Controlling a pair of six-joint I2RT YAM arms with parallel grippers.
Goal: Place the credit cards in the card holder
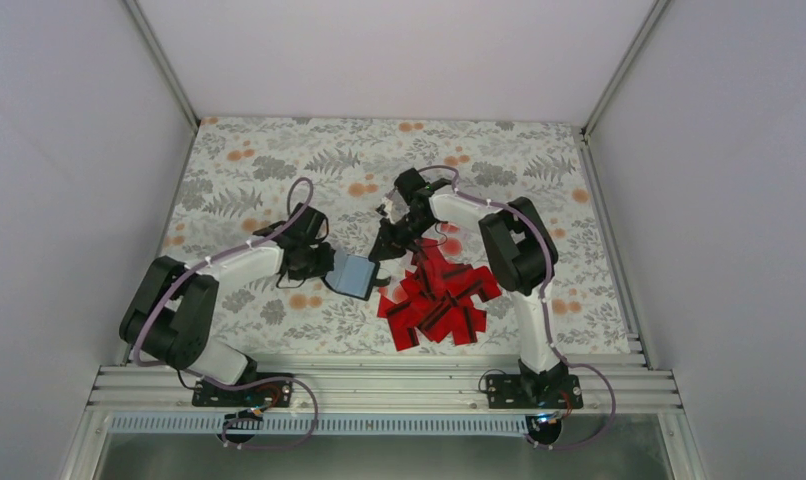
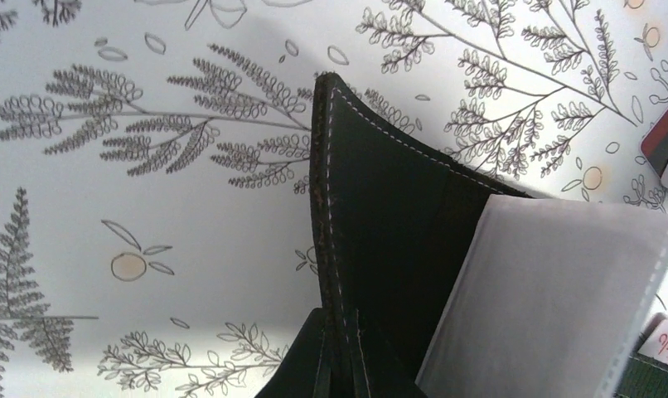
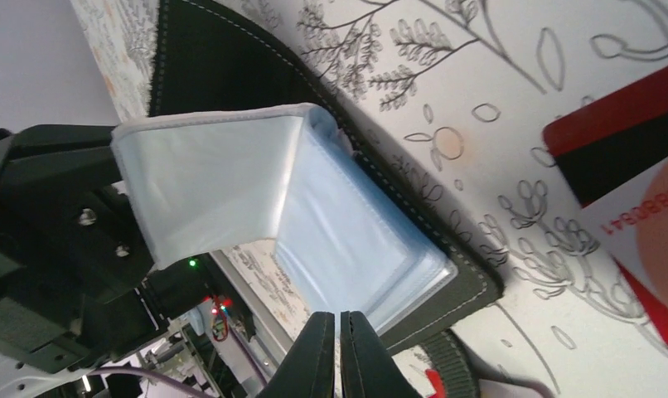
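Across the lower middle of the overhead view, on the flowered cloth (image 1: pixel 279 160), the red cards (image 1: pixel 441 300) lie in a loose heap. Just left of them, near the frame's centre, the card holder (image 1: pixel 357 275) stands open, its black cover pinched in the left gripper (image 1: pixel 329 265). The right gripper (image 3: pixel 339 352), fingers pressed together, sits by its clear sleeves (image 3: pixel 347 240), seemingly holding nothing.
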